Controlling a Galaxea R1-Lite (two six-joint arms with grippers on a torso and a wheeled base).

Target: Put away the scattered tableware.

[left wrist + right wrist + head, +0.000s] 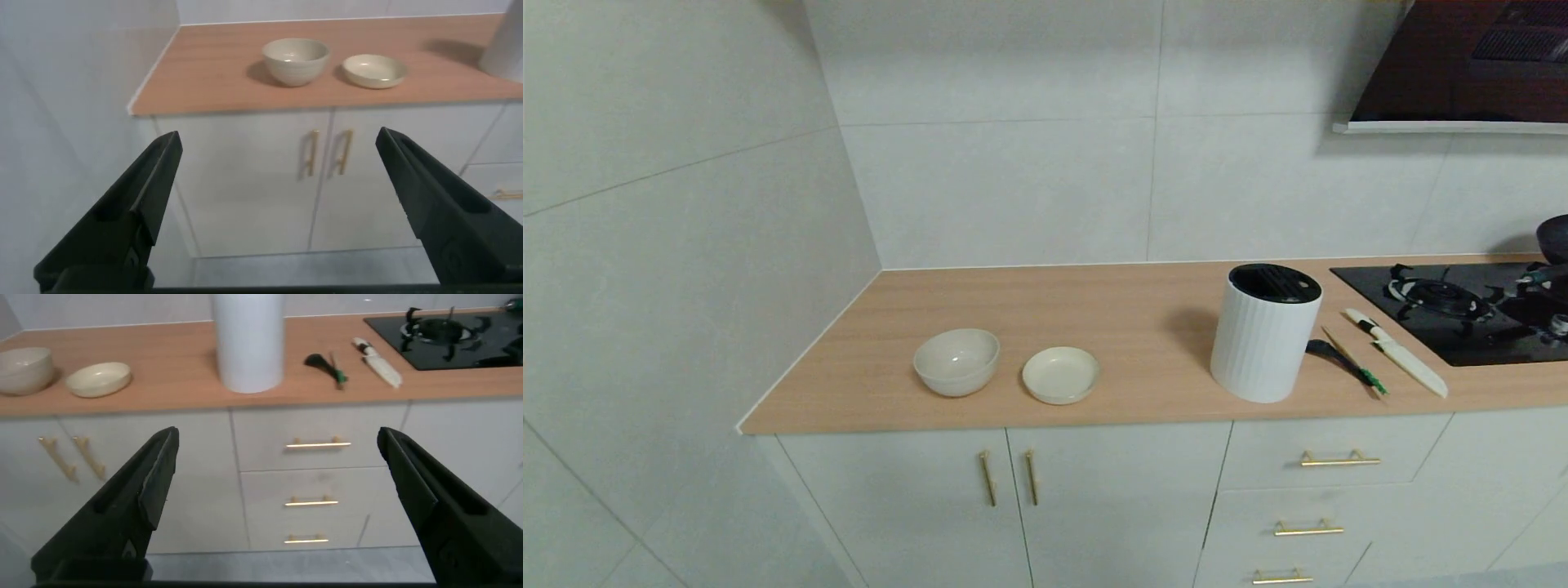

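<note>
left claw (278, 139) is spread wide with nothing between its fingers, sitting out in front of the lower cabinet doors (327, 155), short of the counter (1094, 302). right claw (278, 434), same deal: fingers wide apart and empty, in front of the drawers (317, 443).

the tableware's all on that wooden counter. there's a cream bowl (956, 361) toward the left and a shallow dish (1061, 375) just to its right, close but not touching. further right a white ribbed holder (1264, 335) stands upright. right of that, a black spoon (1319, 348), a thin wooden stick (1335, 339) (chopsticks, i think) and a white knife (1398, 354) lie flat beside the stove (1454, 310).

the head view looks down onto the holder's black slotted top and takes in the range hood (1462, 65) on the far right wall. the right wrist view catches the brass drawer handles stacked below the holder. the left wrist view has the bowl and dish straight ahead.
</note>
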